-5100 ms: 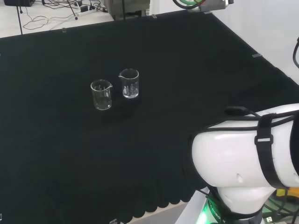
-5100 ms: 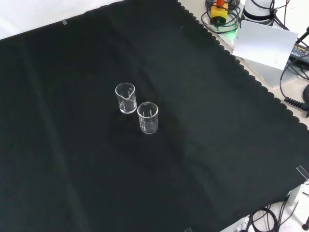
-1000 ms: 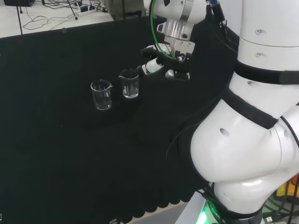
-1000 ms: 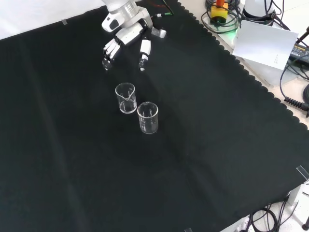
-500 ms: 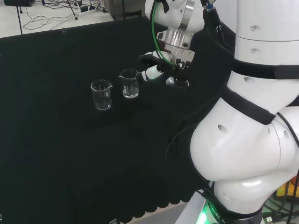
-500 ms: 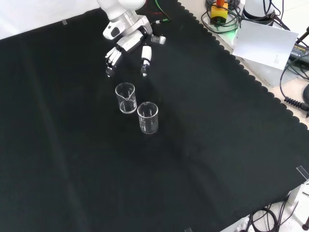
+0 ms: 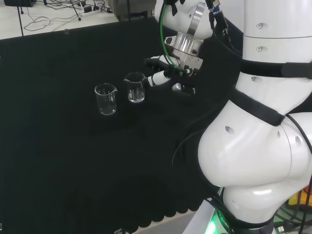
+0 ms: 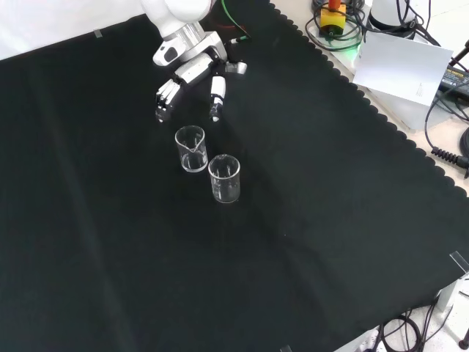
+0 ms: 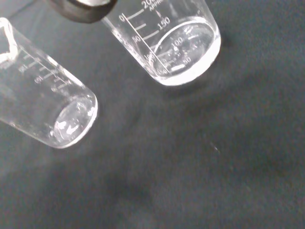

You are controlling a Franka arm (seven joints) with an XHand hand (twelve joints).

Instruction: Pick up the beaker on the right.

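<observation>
Reach step, I would say: the hand (image 8: 192,67) hangs just above the desk (image 8: 330,220) with its fingers (image 8: 217,89) apart and pointing down, holding nothing. Two clear glass beakers stand close together on the black cloth. In the head view the right beaker (image 7: 135,87) is the one nearest the hand, and the left beaker (image 7: 106,99) stands just beside it. In the front view the hand is close behind the far one. Next, I think the hand must come lower and curl round that beaker without bumping the other one
</observation>
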